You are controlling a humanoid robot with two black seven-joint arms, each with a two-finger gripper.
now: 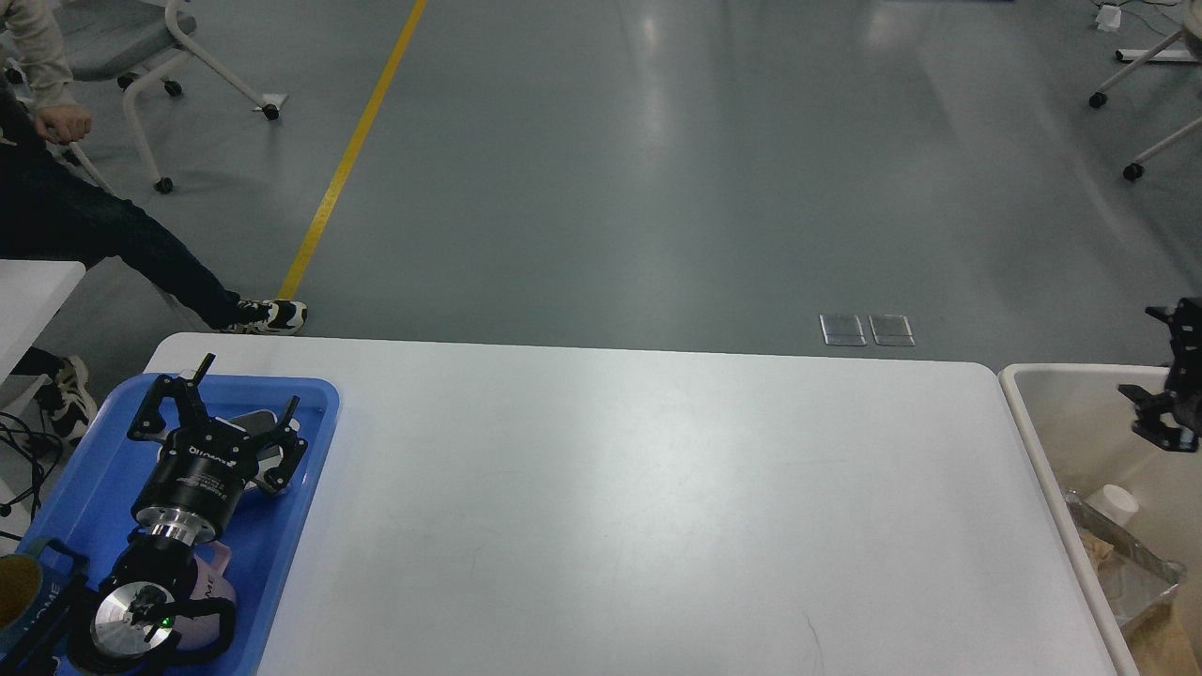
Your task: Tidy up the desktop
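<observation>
The desktop (610,488) is a wide white tabletop, bare across its middle and right. At its left end my left gripper (246,399) hangs open over a blue tray (315,441), its fingers spread around a grey metallic item (252,424) lying in the tray. My right gripper (1167,376) shows only partly at the right edge, above a beige bin (1028,422). Its two dark fingers stand apart with nothing between them.
A pink mug (214,584) and a dark mug (21,601) sit at the tray's near end. The bin holds a foil tray (1127,563), a white cup (1114,502) and brown paper (1164,643). A person's leg and shoe (268,316) reach toward the far left corner.
</observation>
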